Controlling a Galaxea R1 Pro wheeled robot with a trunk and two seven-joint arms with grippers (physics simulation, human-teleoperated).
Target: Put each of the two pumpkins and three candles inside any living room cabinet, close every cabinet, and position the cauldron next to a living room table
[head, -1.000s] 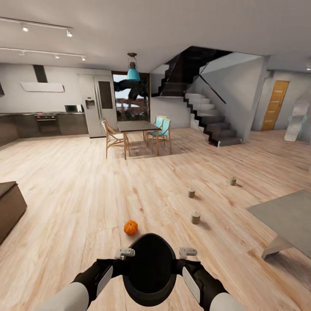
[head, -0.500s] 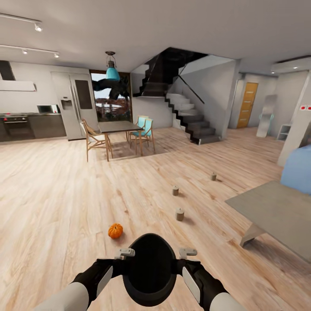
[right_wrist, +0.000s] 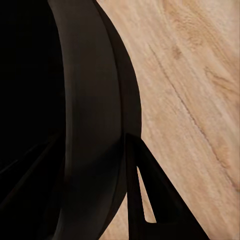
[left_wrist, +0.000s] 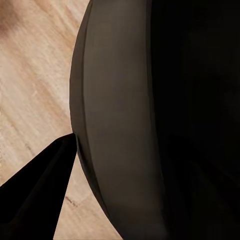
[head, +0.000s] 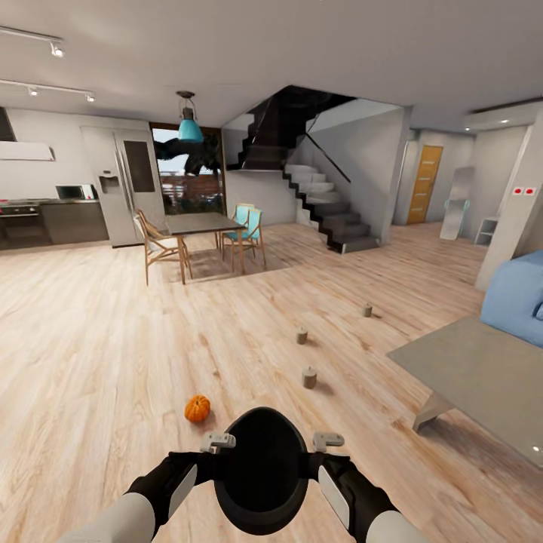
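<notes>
A: What is held between the two arms?

B: A black cauldron (head: 262, 469) is carried in front of the trunk, at 6 o'clock in the head view. The left gripper (head: 218, 441) is pressed to its rim on one side and the right gripper (head: 329, 439) on the other. In the left wrist view a dark finger (left_wrist: 35, 195) is seen beside the cauldron's wall, and in the right wrist view another finger (right_wrist: 150, 197) lies against it. How wide the jaws stand cannot be told.

A: Where are the other things seen?

B: One orange pumpkin (head: 197, 408) lies on the wooden floor (head: 90, 332), just beyond the cauldron at about 11 o'clock. Three candles are set upright on the floor: the nearest candle (head: 309, 377) at 1 o'clock, the middle candle (head: 302, 335) beyond it, the far candle (head: 367, 310) further toward 2 o'clock. A grey low table (head: 483, 377) is seen at 3 o'clock, well apart from the cauldron, with a blue sofa (head: 516, 294) behind it.
</notes>
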